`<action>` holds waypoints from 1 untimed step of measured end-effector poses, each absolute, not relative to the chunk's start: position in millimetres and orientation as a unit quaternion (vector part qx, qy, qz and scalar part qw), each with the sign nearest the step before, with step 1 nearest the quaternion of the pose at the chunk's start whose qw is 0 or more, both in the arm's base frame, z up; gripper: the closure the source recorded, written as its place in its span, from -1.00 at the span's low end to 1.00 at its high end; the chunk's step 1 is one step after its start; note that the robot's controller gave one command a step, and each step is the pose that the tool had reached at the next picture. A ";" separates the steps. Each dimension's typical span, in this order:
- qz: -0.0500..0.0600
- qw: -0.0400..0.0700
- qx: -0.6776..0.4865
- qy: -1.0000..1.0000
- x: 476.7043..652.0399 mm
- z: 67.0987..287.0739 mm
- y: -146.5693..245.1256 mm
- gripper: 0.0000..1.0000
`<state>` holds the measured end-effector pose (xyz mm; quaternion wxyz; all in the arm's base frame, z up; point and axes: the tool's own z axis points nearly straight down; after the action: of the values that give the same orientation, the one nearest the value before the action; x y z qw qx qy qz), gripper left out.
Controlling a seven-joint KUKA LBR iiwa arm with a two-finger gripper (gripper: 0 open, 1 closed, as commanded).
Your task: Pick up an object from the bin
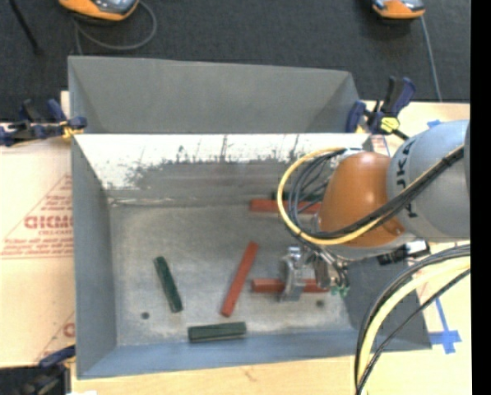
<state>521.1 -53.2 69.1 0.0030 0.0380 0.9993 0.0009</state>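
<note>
My gripper point(294, 276) is low in the right part of the bin, under the orange wrist cover. It is directly over the middle of a short red bar point(266, 286) that lies flat and crosswise on the bin floor, with its ends sticking out left and right of the gripper. A longer red bar point(239, 280) lies diagonally just to the left of it, close by and apart from the gripper.
Another red bar point(264, 206) lies by the back wall, partly under the arm's cables. A dark green bar point(168, 284) lies at the left of the floor, and a second green bar point(217, 332) lies along the front wall.
</note>
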 end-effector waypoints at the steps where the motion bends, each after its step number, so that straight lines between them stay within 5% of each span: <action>1: 0.000 0.006 0.040 0.999 524.0 167.9 -53.4 1.00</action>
<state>524.0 -53.4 167.9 0.0056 0.0396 0.9992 0.0004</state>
